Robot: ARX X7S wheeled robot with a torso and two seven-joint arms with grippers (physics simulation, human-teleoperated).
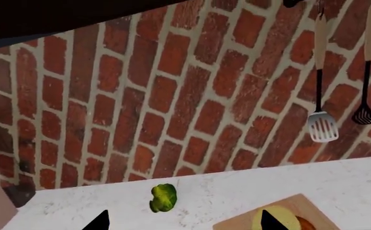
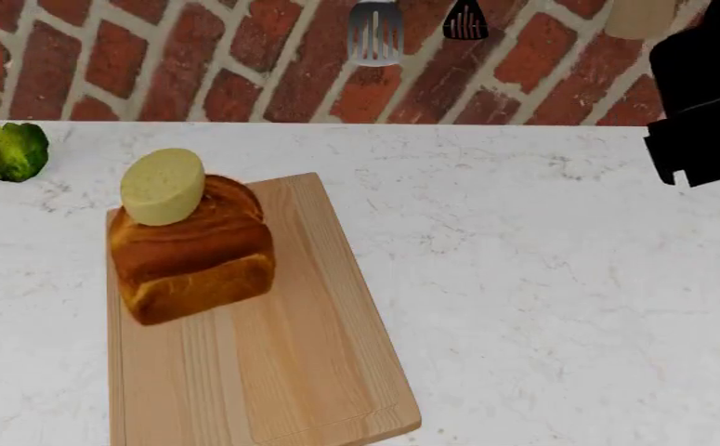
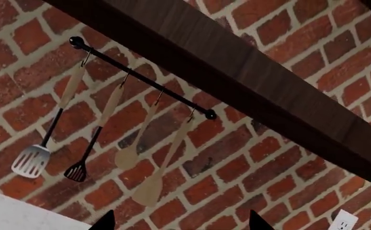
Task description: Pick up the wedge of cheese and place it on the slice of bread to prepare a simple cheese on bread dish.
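Resting on the bread [image 2: 192,255], the cheese [image 2: 162,187] overhangs its far-left edge; both pincers (left [image 1: 182,223], right [image 3: 179,221]) stand apart, empty, so withdraw without nudging it.

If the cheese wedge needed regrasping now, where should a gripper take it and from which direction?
Across the rounded rim of the wedge of cheese, coming down from above. It sits tilted on the domed top of the slice of bread, so a sideways push would likely slide it off. Its flat faces look too broad to pinch.

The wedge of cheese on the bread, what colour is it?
Pale yellow wedge of cheese; the head view shows it best.
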